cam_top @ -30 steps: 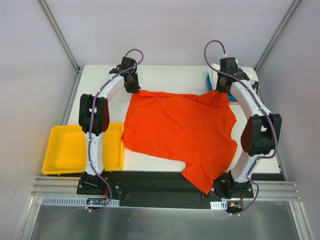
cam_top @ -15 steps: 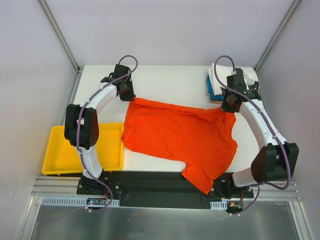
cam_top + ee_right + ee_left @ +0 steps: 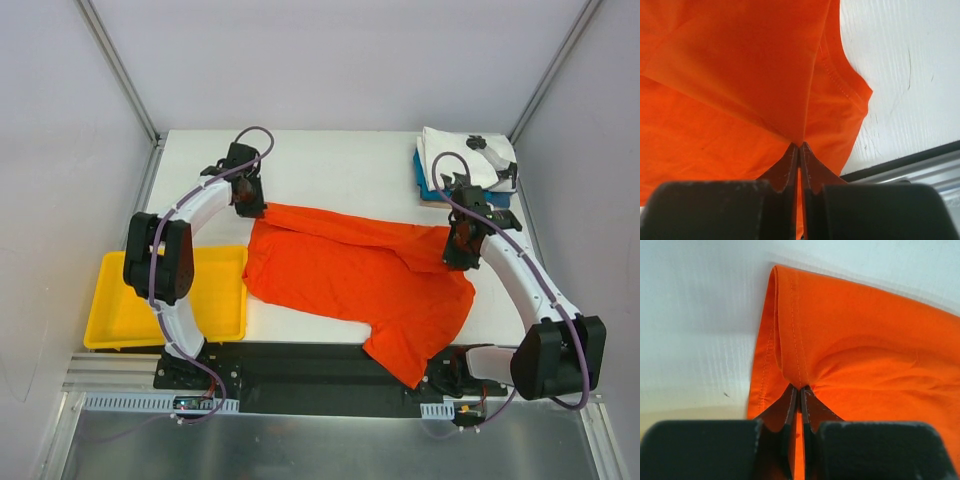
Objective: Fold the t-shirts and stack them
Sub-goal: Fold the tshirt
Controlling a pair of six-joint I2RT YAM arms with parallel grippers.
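Observation:
The orange-red t-shirt (image 3: 360, 280) lies spread on the white table, its far edge lifted and folding toward the near side. My left gripper (image 3: 250, 205) is shut on the shirt's far left corner, seen pinched in the left wrist view (image 3: 800, 387). My right gripper (image 3: 458, 255) is shut on the shirt's far right corner, seen in the right wrist view (image 3: 800, 145). A sleeve hangs over the table's near edge (image 3: 405, 365). The white t-shirt with black marks (image 3: 470, 160) lies folded on the teal-blue t-shirt (image 3: 428, 188) at the back right corner.
A yellow plastic tray (image 3: 130, 300) sits on the table's left near corner. Grey walls enclose the table on three sides. A black rail (image 3: 300, 365) runs along the near edge.
Both grippers have pulled the shirt's far edge toward the near side, folding it over. The right arm has swung away from the stack at the back right, which now shows fully.

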